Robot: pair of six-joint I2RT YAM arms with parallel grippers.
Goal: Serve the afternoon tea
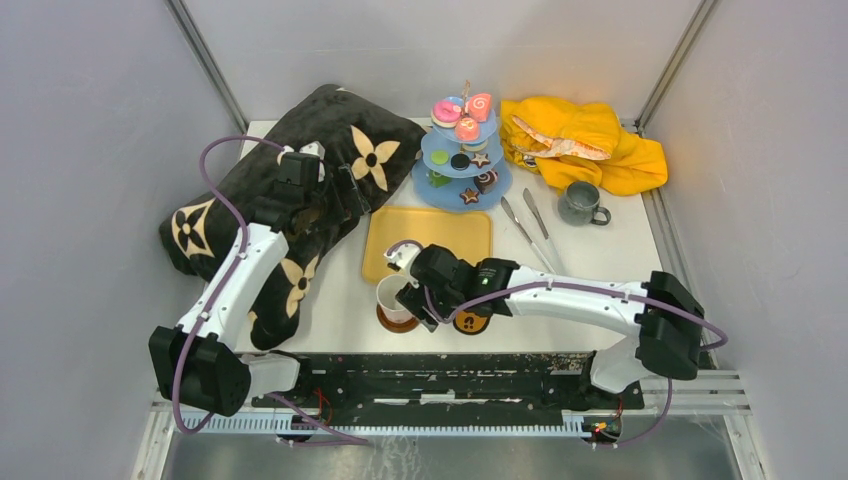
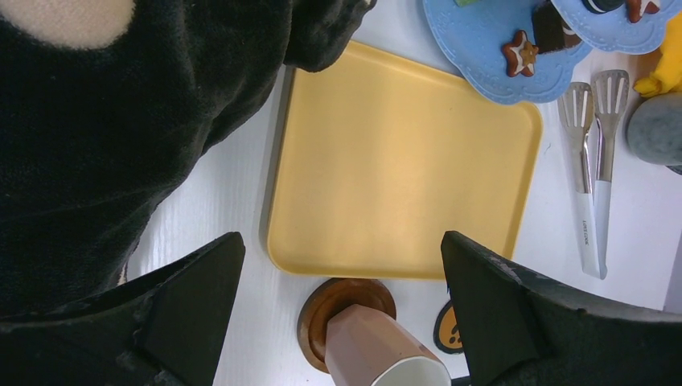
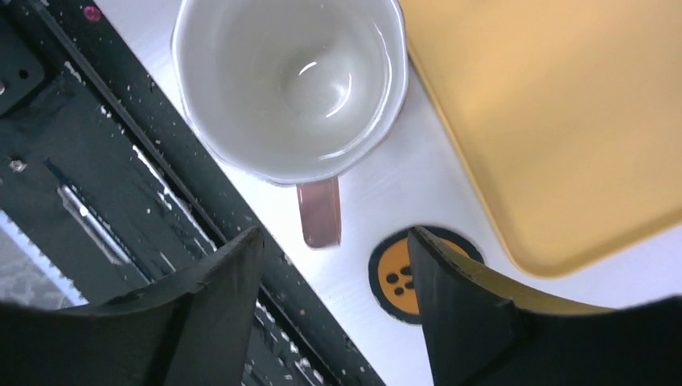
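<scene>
The jaws of your right gripper (image 3: 334, 241) stand released around the handle of the pink cup (image 3: 289, 80), seemingly because it rests upright on its coaster (image 1: 395, 323) at the tray's (image 1: 430, 240) near edge; your left gripper (image 2: 342, 241) gapes empty

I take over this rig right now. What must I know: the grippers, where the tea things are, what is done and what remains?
The left gripper is open and holds nothing, by the pillow.
The right gripper is open at the handle of the pink cup, not gripping it.
The pink cup stands on a brown coaster in front of the tray. The second coaster lies bare to its right.
The grey mug is at the back right by the yellow cloth, on no coaster.
The stand with sweets is behind the tray.
Done: pink cup served.
Left, probably: grey mug onto the second coaster.
</scene>
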